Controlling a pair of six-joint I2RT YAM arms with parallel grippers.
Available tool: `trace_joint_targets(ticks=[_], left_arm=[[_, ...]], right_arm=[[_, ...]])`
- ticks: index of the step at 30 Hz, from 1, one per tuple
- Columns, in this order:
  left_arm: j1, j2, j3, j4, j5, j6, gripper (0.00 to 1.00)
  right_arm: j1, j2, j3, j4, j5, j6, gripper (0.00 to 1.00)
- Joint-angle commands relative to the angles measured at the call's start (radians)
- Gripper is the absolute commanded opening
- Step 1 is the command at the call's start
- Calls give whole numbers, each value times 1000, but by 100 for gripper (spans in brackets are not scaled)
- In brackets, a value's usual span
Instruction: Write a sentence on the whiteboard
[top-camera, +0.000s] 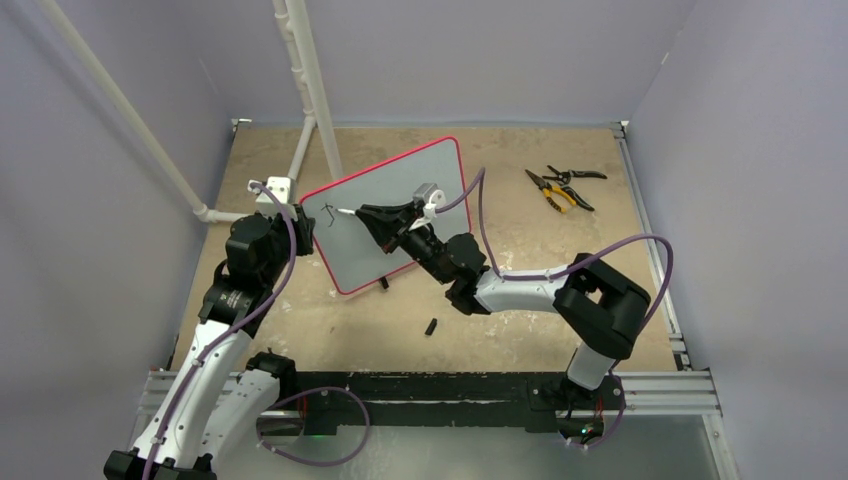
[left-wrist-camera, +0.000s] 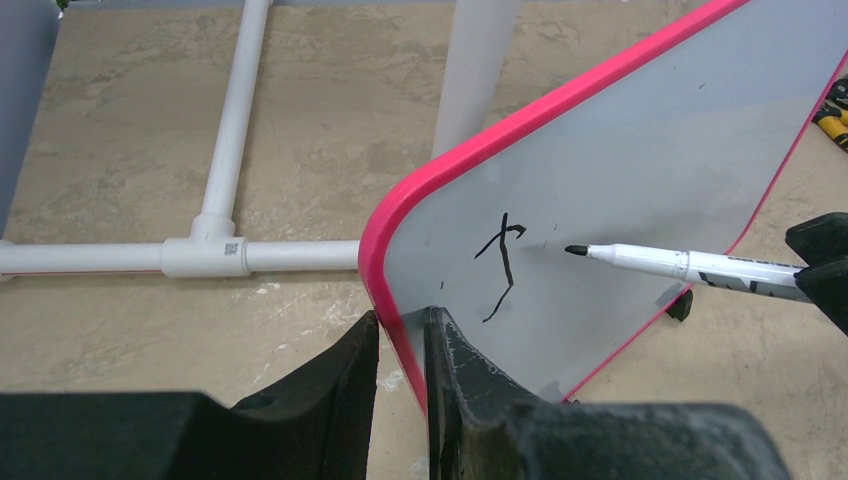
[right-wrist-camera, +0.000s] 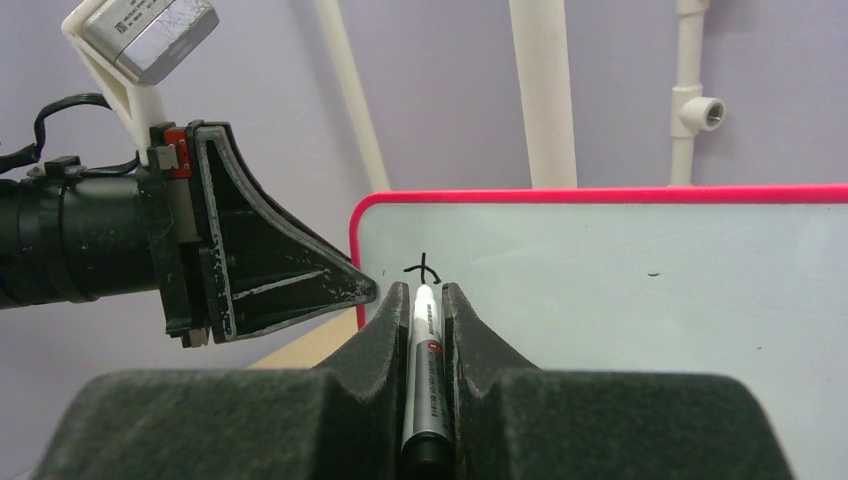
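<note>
The whiteboard, pale grey with a red-pink rim, stands tilted at the table's middle. My left gripper is shut on its left edge; the rim sits between the jaws in the left wrist view. My right gripper is shut on a white marker with a black tip, in front of the board. The only writing is one small black cross-like mark near the board's left end. The marker tip is just right of the mark, at or barely off the surface. In the right wrist view the marker lies between the fingers.
Yellow-handled pliers and black cutters lie at the back right. A small black cap lies on the table in front of the board. White pipe framing stands behind the board's left side, with a joint on the table.
</note>
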Motion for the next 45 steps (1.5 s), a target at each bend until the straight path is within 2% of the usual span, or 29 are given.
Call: trace_joint_targets(ticks=[1,25,45], left_arm=[[0,-3,15,35,1,3,21],[0,0,15,37,4,5,21],[1,-2,15,38,5,4,21]], right_arm=[[-8,-8,22,25,30,-9,0],[-38,54,90,5,3,11,0],[-38,61,38,-24,-24,13,0]])
